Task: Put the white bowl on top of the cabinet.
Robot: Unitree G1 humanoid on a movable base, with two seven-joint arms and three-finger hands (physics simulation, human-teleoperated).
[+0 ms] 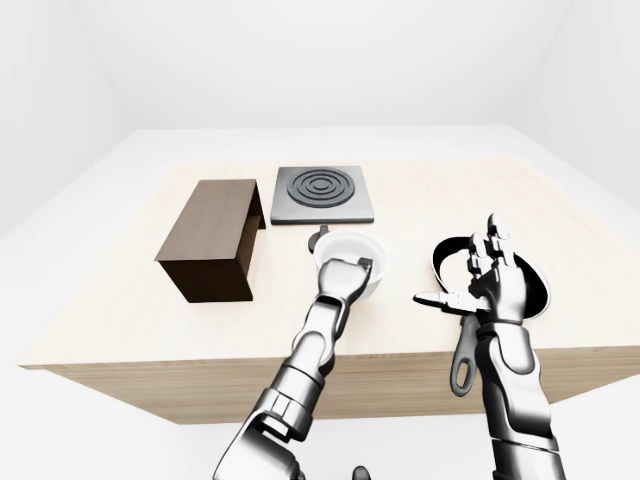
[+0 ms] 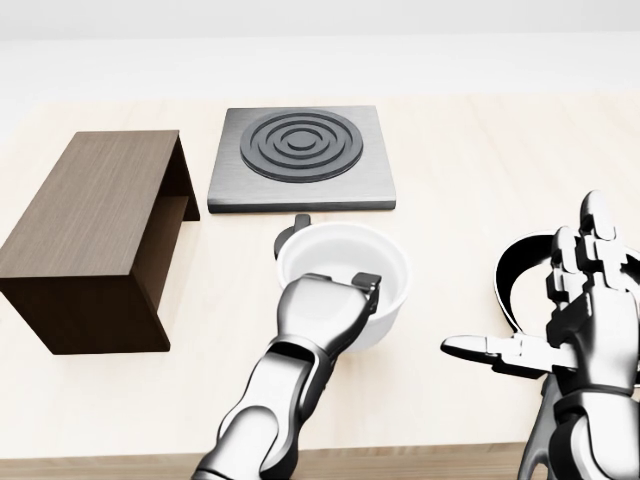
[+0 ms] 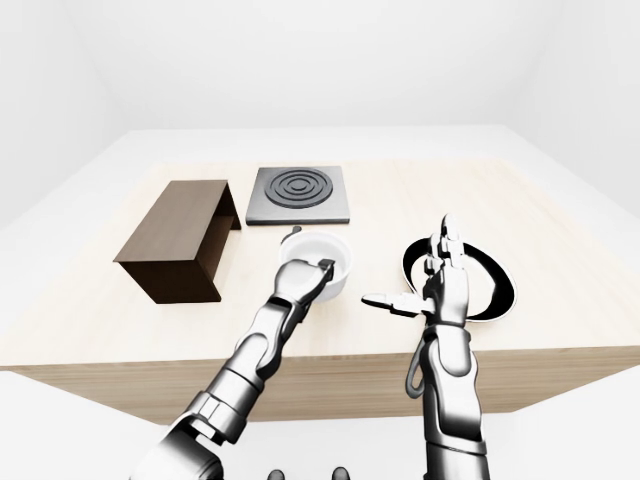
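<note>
The round white ceramic bowl [image 2: 344,282] is sitting low over the pale wooden table [image 2: 480,170], covering most of the black knob [image 2: 299,222] below the square grey stove plate [image 2: 298,158]. The left hand [image 2: 335,310] is pinching its near rim, fingers curled inside. I judge it needs a firm, level carry leftward, rising above the dark brown wooden cabinet [image 2: 95,235] edge. The right hand [image 2: 560,320] is hovering with fingers upright and thumb out over the black frying pan [image 1: 538,288], well apart

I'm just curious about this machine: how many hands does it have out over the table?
2. The left hand grips the white bowl at its near rim, centre of the head view. The right hand hovers open at the right, over a black pan.
</note>
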